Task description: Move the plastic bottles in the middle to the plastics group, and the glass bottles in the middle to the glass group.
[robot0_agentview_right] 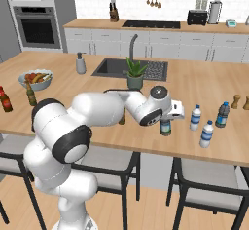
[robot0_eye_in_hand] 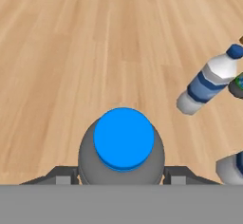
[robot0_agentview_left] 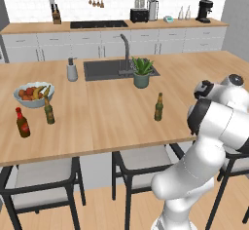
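Observation:
My gripper [robot0_agentview_right: 166, 119] is shut on the darker blue-tinted plastic bottle [robot0_agentview_right: 166, 127], low over the counter's front part. In the hand view its blue cap [robot0_eye_in_hand: 123, 137] sits between my fingers [robot0_eye_in_hand: 178, 174]. To its right stands the plastics group: a clear bottle [robot0_agentview_right: 195, 118], another [robot0_agentview_right: 206, 134] and a blue-tinted one [robot0_agentview_right: 222, 114]. Both clear bottles [robot0_eye_in_hand: 209, 78] also appear in the hand view. The slim olive-brown glass bottle [robot0_agentview_left: 158, 107] stands mid-counter, left of my arm. The glass group, a red bottle [robot0_agentview_left: 22, 123] and an olive-brown bottle [robot0_agentview_left: 48, 111], is at the far left.
A fruit bowl [robot0_agentview_left: 34, 93] sits behind the glass group. The grey soap dispenser [robot0_agentview_left: 72, 70], sink [robot0_agentview_left: 104, 69] and potted plant [robot0_agentview_left: 142, 73] lie further back. Two small shakers [robot0_agentview_right: 236, 101] stand at the right end. Stools [robot0_agentview_left: 141, 163] line the counter's front edge.

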Tool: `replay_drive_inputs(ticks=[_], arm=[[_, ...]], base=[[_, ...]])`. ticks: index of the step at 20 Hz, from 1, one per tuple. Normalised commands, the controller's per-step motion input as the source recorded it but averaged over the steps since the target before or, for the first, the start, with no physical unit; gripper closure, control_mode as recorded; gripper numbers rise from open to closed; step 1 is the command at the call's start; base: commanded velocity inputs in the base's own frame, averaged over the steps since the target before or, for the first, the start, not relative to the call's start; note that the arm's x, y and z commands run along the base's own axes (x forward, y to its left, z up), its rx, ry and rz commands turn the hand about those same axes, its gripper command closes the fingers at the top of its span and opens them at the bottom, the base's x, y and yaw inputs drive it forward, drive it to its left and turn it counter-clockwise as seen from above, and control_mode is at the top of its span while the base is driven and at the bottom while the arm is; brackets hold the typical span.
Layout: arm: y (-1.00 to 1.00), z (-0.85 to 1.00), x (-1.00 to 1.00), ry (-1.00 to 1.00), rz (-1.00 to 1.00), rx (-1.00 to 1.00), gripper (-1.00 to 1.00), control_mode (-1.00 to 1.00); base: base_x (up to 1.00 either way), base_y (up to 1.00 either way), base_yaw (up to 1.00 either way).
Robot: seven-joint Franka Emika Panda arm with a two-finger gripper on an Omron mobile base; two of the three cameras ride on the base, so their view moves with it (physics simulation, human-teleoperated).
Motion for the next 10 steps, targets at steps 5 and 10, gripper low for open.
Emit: replay_drive_inputs(ticks=[5,10], arm=[[-0.24,0.00,0.00,0.00,-0.04,0.00,1.00,-1.00],[0.00,0.00,0.00,0.00,-0.12,0.00,1.00,-1.00]], base=[[0.00,0.00,0.00],[0.00,0.00,0.00]])
